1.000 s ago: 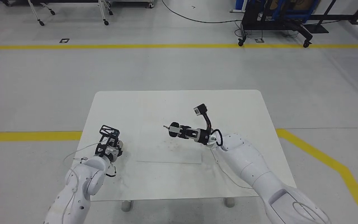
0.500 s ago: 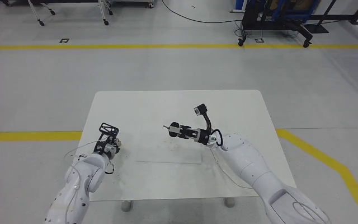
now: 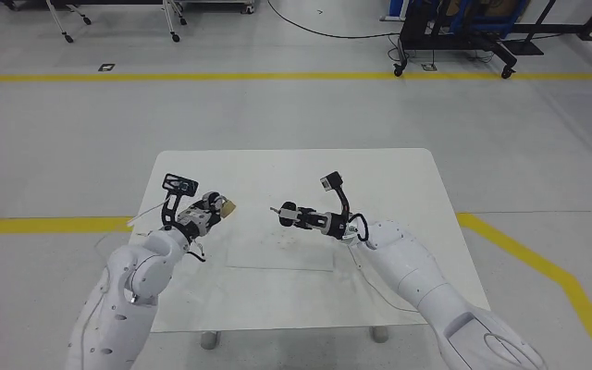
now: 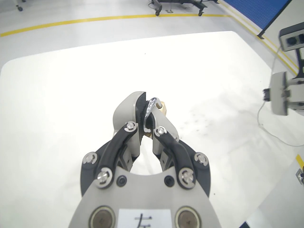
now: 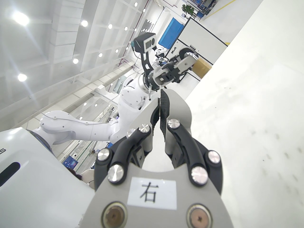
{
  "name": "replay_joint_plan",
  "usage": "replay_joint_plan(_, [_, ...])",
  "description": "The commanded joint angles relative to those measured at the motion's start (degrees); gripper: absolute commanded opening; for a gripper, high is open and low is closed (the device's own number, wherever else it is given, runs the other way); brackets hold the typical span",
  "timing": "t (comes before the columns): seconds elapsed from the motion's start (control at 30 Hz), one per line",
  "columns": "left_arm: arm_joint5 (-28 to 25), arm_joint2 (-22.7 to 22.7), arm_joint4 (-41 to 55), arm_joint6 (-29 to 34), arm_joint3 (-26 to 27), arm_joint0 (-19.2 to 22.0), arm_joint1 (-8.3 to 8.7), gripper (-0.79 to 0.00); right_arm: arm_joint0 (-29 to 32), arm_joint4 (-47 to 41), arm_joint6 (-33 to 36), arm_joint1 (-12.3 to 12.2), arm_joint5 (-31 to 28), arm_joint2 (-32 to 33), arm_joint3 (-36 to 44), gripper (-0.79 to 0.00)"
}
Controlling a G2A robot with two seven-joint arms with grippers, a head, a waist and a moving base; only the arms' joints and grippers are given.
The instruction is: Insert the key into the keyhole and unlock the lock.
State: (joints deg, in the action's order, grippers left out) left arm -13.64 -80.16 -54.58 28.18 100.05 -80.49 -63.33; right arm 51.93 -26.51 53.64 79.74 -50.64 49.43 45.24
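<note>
Since the earlier frames, the left gripper (image 3: 211, 205) has risen from the table's (image 3: 388, 185) 8 o'clock edge toward centre. You see its fingers clamped on the chrome shackle (image 4: 150, 105) of the brass lock (image 4: 164, 109), at 9 o'clock from the right gripper (image 3: 282, 212). The right gripper's pads pinch the thin key (image 3: 274, 211). White one-character labels (image 4: 144, 217) mark both grippers.

The lock (image 4: 163, 108) has a brass-yellow body and a shiny silver shackle (image 4: 151, 104). The left hand (image 4: 149, 111) and the right hand (image 5: 162, 100) share one scheme: pale grey shells, black links and pads, silver screws, and a white label with a black character. The key (image 3: 275, 211) is too small to give a colour. The desk (image 4: 71, 84) is white with faint dark specks. The floor (image 3: 277, 120) is pale grey, crossed by yellow lines (image 3: 277, 76).
</note>
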Motion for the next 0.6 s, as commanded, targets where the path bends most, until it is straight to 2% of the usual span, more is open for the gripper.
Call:
replay_joint_plan(0.0, [0.1,0.5,-12.0,-1.5,0.6,0.1,0.12,-0.785,0.0,0.0,0.0,0.0,0.0,0.0,0.0,-0.785])
replay_joint_plan(0.17, [0.2,0.6,-11.5,-1.6,0.5,0.0,0.08,-0.785,0.0,0.0,0.0,0.0,0.0,0.0,0.0,-0.785])
replay_joint_plan(0.23, [0.6,1.3,-3.8,0.2,-1.2,-0.1,-0.36,-0.785,0.6,-0.4,-2.0,0.0,0.4,0.3,1.0,-0.785])
replay_joint_plan(0.3, [0.7,2.1,8.3,3.4,-4.3,0.9,-0.95,-0.785,1.1,-0.7,-4.9,0.0,-1.0,1.2,2.2,-0.785])
replay_joint_plan(0.4, [0.2,3.2,26.7,11.0,-9.4,4.2,-1.71,-0.785,1.5,-0.4,-8.4,0.1,-3.4,2.1,3.0,-0.785])
replay_joint_plan(0.57, [0.1,6.8,47.4,18.6,-17.3,9.6,-2.99,-0.785,0.8,2.3,-11.5,0.6,-3.3,1.7,2.9,-0.785])
